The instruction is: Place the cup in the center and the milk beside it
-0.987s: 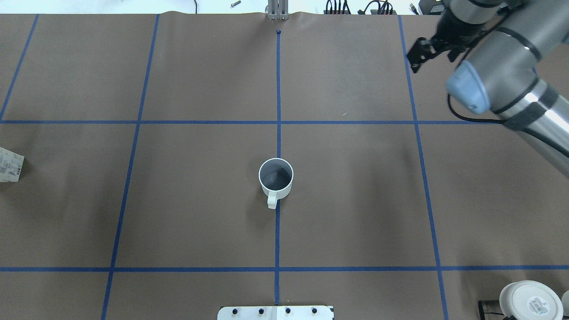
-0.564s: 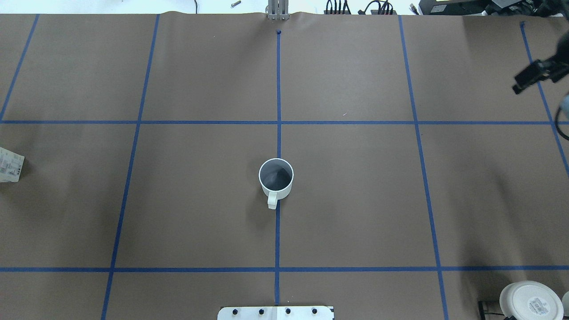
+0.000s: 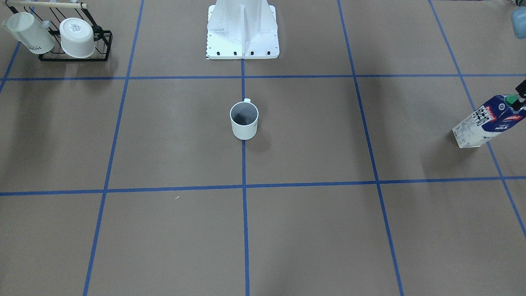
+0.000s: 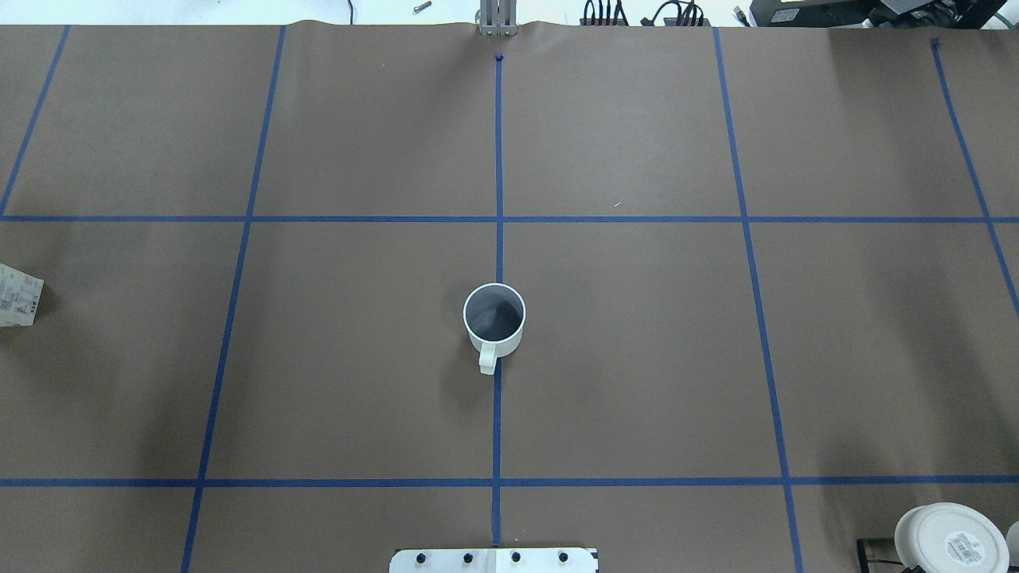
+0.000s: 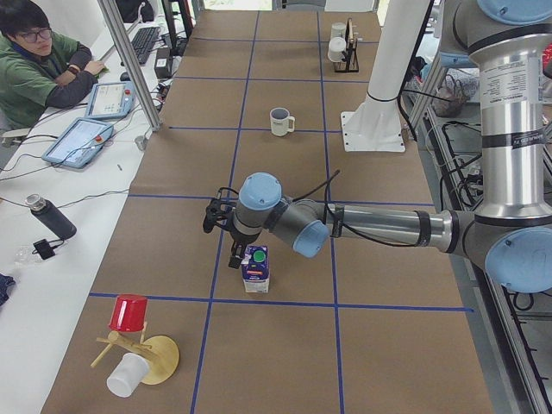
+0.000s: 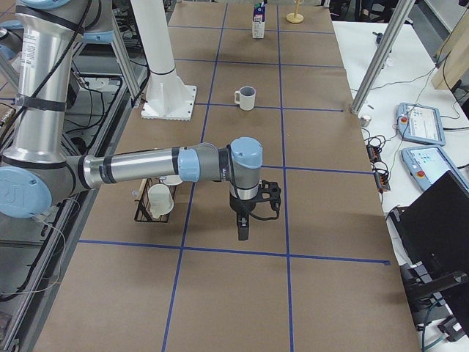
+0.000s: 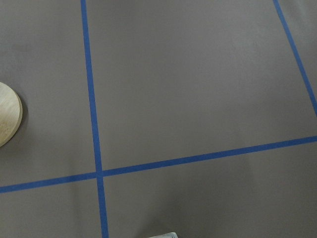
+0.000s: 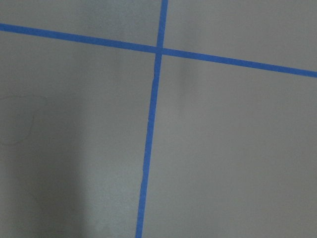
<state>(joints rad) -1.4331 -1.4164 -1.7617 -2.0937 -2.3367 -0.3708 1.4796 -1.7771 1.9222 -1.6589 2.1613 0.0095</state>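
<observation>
Cup [image 4: 494, 317] upright at frame centre in overhead view, on middle blue line; I judge first half done. Milk [image 3: 487, 121] at right edge of front-facing view, standing on table [image 3: 312, 230], well apart from cup; moving it beside cup is what's left. Left claw [image 5: 235, 257] right by milk's green cap in left view; I can't tell its opening or any grip. Right claw [image 6: 244, 229] points down over table, centre of right view; opening unclear too.

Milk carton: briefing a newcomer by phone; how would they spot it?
On the brown table gridded in blue tape, look toward the robot's left end. The milk carton stands there: tall, blue-and-white, green cap, unlike the short white cup at centre.
</observation>
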